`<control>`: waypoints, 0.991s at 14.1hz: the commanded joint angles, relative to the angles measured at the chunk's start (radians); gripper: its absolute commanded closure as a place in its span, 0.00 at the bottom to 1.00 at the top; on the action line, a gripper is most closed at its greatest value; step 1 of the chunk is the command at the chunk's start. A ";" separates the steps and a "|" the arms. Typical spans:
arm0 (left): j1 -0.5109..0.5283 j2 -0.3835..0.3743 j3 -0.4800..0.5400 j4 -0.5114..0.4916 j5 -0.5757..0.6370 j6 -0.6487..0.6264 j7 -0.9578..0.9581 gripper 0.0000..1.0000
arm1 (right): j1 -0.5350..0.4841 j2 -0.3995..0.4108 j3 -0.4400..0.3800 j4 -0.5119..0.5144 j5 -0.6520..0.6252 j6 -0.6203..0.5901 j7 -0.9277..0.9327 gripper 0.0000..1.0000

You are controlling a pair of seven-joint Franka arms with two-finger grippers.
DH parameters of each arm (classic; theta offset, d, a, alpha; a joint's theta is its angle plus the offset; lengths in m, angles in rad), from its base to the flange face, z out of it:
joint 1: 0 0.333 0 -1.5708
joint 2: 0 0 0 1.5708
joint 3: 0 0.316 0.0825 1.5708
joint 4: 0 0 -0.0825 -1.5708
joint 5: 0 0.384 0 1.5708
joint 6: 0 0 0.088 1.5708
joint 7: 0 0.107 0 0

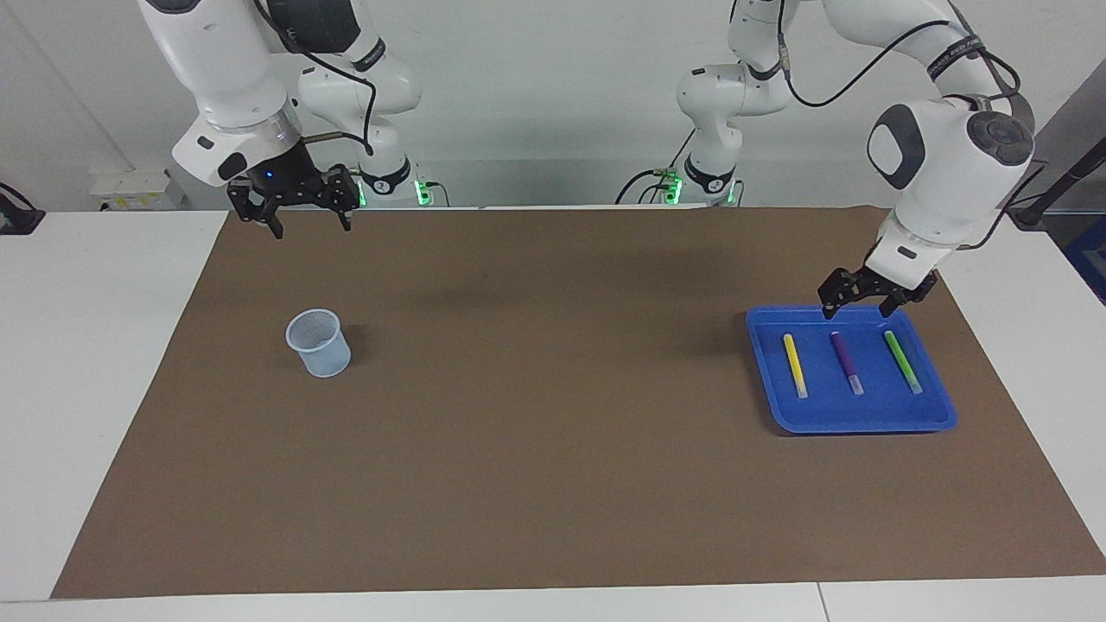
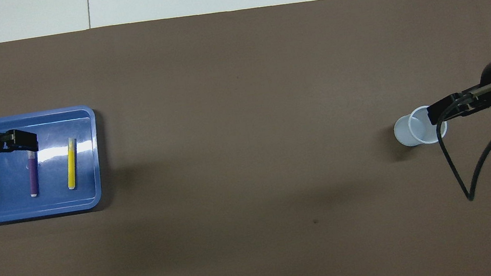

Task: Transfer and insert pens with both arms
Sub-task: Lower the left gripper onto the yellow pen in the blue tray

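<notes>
Left end effector (image 1: 855,307) at right of the facing frame, spread wide, gripping nothing, poised high above the blue tray (image 1: 937,413). Directly below and toward frame bottom: purple pen (image 1: 846,362), flanked by yellow pen (image 1: 795,364) and green pen (image 1: 902,361), all flat in the tray. Upper left: right end effector (image 1: 309,225) parked high, wide open, empty, above the mat edge; pale cup (image 1: 319,343) lower down on the desk.

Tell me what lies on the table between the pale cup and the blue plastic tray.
Nothing: between the pale cup and the blue plastic tray only bare brown mat shows, in both the facing and overhead views.
</notes>
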 commanded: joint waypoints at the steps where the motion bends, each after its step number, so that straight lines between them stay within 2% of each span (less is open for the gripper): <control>1: 0.013 0.001 -0.004 -0.035 -0.007 0.061 0.018 0.00 | -0.003 -0.030 0.000 -0.033 0.023 0.008 0.015 0.00; 7: 0.013 0.100 -0.004 -0.044 -0.022 0.158 0.018 0.01 | -0.005 -0.030 0.000 -0.033 0.044 0.000 0.014 0.00; 9: 0.012 0.126 -0.004 -0.061 -0.022 0.203 0.020 0.03 | -0.011 -0.033 -0.001 -0.044 0.107 0.000 0.018 0.00; 11: 0.010 0.153 -0.004 -0.090 -0.037 0.282 0.020 0.03 | -0.013 -0.062 -0.001 -0.102 0.181 0.017 0.020 0.00; 14: 0.007 0.195 -0.004 -0.092 -0.060 0.331 0.020 0.03 | 0.007 -0.073 0.004 -0.111 0.187 0.003 0.014 0.00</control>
